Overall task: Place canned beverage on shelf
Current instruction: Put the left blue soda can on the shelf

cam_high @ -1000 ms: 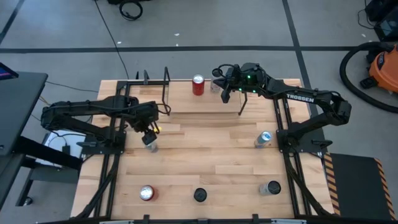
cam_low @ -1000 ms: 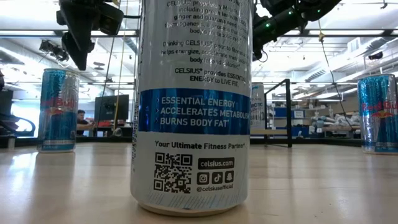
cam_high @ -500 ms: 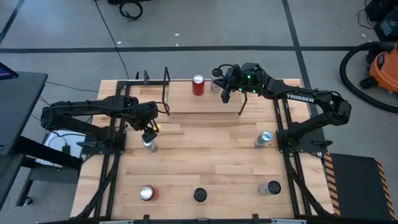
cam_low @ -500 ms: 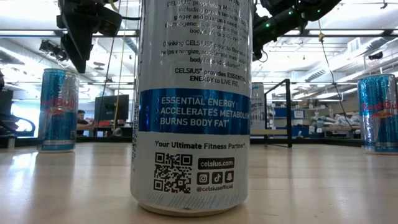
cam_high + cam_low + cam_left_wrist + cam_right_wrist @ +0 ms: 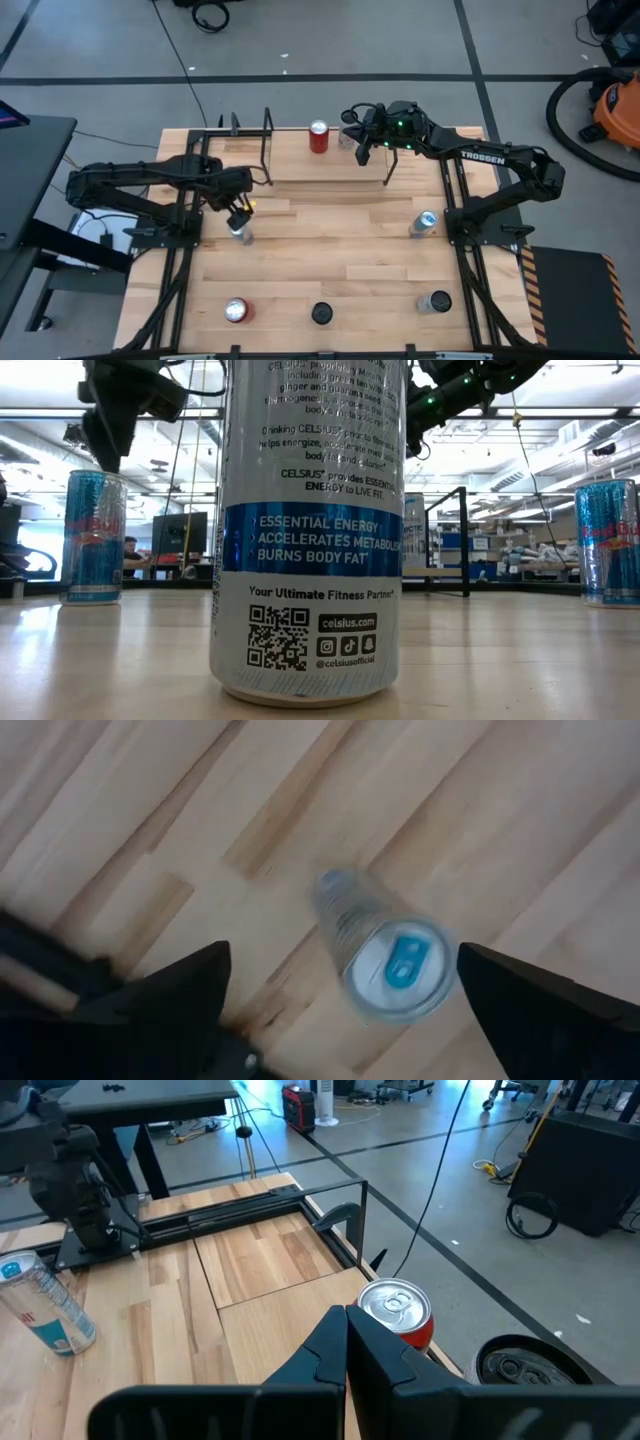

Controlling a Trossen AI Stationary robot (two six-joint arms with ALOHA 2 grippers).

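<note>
The can under the left end effector stands upright on the counter, a slim silver-blue can with a blue tab, seen nearly end-on in the left wrist view. It sits on the counter's left half, well apart from the shelf at the far edge. It looks unopened, so it is probably fairly heavy for its size and stiff. Its thin wall would dent under a hard squeeze, and its smooth painted side may slip. Being tall and narrow, it would tip easily from a sideways knock. The best hold is likely across the round body around mid-height, fingers on opposite sides, not at the rim.

The left end effector hovers just above this can with its fingers spread wide, one on each side, touching nothing.

The right end effector hangs over the shelf's right part, just beside a red can that already stands there; its fingers are pressed together and hold nothing.

Other cans stand elsewhere on the counter: one by the right arm's base and three along the near edge.
</note>
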